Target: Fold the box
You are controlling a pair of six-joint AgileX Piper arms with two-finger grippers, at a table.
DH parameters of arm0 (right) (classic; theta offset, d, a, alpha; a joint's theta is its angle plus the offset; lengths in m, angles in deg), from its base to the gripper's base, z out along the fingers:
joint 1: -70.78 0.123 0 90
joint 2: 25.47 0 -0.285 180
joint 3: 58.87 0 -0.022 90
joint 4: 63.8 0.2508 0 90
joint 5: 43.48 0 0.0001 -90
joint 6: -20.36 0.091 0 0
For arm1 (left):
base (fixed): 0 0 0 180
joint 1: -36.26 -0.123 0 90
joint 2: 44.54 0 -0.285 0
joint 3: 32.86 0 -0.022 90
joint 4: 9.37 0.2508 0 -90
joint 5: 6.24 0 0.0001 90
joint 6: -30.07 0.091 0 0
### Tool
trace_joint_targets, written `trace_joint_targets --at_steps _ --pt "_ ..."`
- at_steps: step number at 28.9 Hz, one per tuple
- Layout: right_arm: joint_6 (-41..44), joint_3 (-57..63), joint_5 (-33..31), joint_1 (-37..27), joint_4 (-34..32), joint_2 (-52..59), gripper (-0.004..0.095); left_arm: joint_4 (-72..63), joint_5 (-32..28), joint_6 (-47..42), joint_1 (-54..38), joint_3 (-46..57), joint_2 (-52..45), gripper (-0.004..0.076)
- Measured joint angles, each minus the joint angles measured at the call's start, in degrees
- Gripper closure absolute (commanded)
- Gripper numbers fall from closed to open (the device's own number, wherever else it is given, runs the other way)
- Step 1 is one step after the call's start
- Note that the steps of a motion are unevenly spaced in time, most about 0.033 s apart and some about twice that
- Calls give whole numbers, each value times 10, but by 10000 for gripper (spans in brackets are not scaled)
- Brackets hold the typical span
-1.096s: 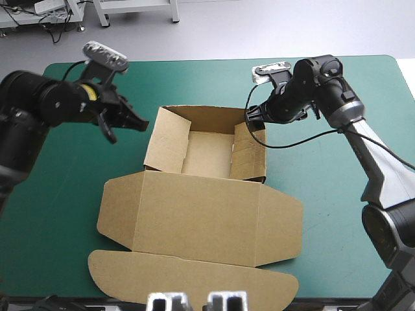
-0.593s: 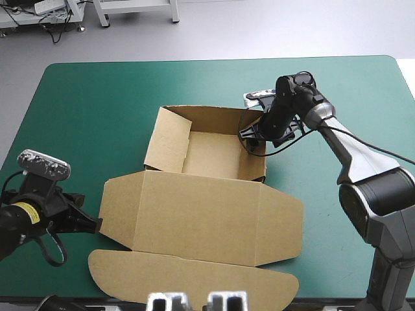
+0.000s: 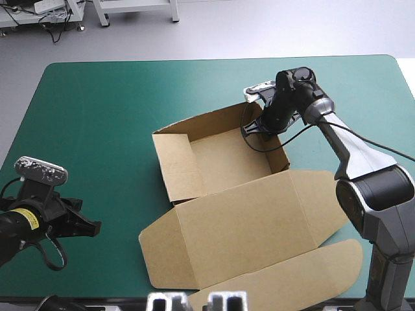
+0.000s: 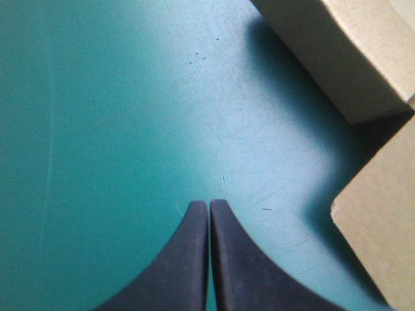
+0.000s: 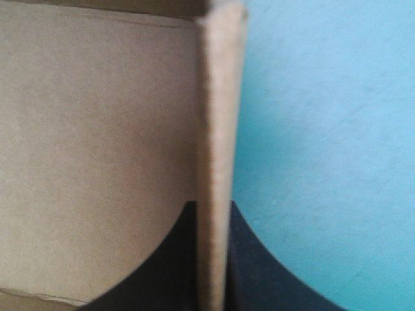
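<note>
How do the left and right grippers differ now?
Grip: left gripper is shut empty; right gripper is shut on a wall of the box. Place: left gripper sits over bare teal-green cover, apart from the box; right gripper is at its far right corner. Both shut.

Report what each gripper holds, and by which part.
Right gripper: the box, pinched by a raised wall's edge near its far right corner. Left gripper: shut, holding nothing.

Lit brightly and evenly from above in the high view. In the left wrist view, soft dark shadow on the teal-green cover just beside the box, probably from overhead light.
</note>
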Motion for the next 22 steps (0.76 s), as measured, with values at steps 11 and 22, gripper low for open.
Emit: trace_joint_targets --at_steps 11,22 --pt "-6 -92 -1 -228 -54 0 928 0 0 -2 0 0 0 729" --pt "-27 -92 25 -458 -25 -37 928 -7 -26 -2 0 0 0 729"
